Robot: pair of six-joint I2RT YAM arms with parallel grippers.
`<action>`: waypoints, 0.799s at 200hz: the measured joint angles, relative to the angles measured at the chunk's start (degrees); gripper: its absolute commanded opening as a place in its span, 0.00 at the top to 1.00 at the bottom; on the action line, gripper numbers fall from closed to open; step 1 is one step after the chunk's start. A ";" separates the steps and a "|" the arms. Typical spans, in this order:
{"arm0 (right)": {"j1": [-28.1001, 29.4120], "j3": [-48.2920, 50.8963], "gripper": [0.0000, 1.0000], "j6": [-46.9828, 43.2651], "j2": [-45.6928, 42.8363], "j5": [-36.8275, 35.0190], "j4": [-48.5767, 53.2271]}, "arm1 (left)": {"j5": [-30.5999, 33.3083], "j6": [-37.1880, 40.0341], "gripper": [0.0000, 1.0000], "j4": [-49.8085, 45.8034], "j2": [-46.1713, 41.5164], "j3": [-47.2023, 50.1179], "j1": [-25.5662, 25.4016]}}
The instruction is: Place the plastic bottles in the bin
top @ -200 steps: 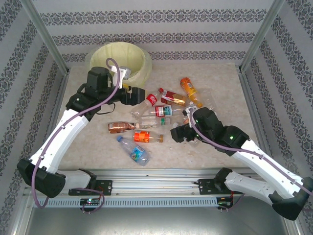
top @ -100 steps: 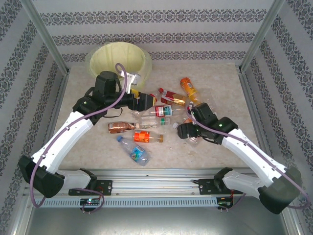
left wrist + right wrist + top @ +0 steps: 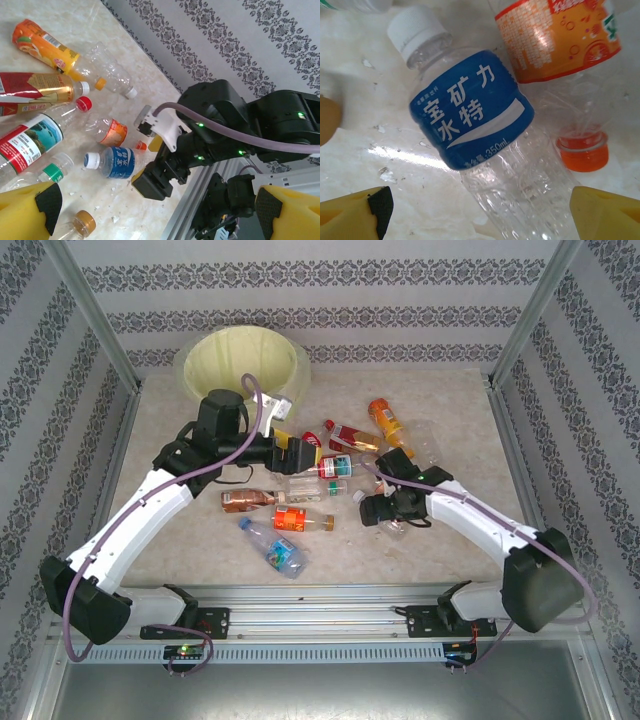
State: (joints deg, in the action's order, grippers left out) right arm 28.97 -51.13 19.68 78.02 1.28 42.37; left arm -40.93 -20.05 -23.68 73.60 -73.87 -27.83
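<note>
Over the last second the left gripper (image 3: pixel 296 454) has swung away from the round cream-white bin with its pale yellow bag (image 3: pixel 298 370) at the far left. It now hangs, jaws spread wide and empty, over the scattered plastic bottles (image 3: pixel 300 520) on the pale marbled table (image 3: pixel 450 420). The right gripper (image 3: pixel 480 212) is still coming down, open, above the clear bottle with the blue label and white cap (image 3: pixel 470 115). A pick looks imminent on the right, and all these bottles remain to be binned. From above, that gripper hides most of the blue-labelled bottle. In the wrist view its base is cut off, and I cannot tell whether the fingertips touch the table.
</note>
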 measured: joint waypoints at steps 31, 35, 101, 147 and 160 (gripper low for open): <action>0.04 0.04 0.09 -0.17 2.49 0.04 -0.61 | -0.92 -0.20 0.00 0.24 -0.17 1.79 -0.50; 0.04 0.07 0.09 -0.17 2.71 0.04 -0.68 | -0.90 -0.17 0.00 0.22 -0.20 1.95 -0.52; 2.38 2.45 0.14 0.13 5.46 0.04 -1.49 | 0.46 0.26 0.00 0.20 -1.40 2.19 -0.61; 3.08 2.47 0.20 1.09 7.32 -0.39 -2.19 | 1.11 0.31 0.00 0.20 -1.90 2.40 -0.61; 3.50 2.47 0.22 1.20 7.93 -0.57 -2.21 | 1.29 0.31 0.00 0.17 -1.95 2.58 -0.61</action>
State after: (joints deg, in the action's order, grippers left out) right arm 32.47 -48.66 20.88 85.95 0.71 40.16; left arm -39.64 -19.75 -23.51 71.66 -71.29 -28.45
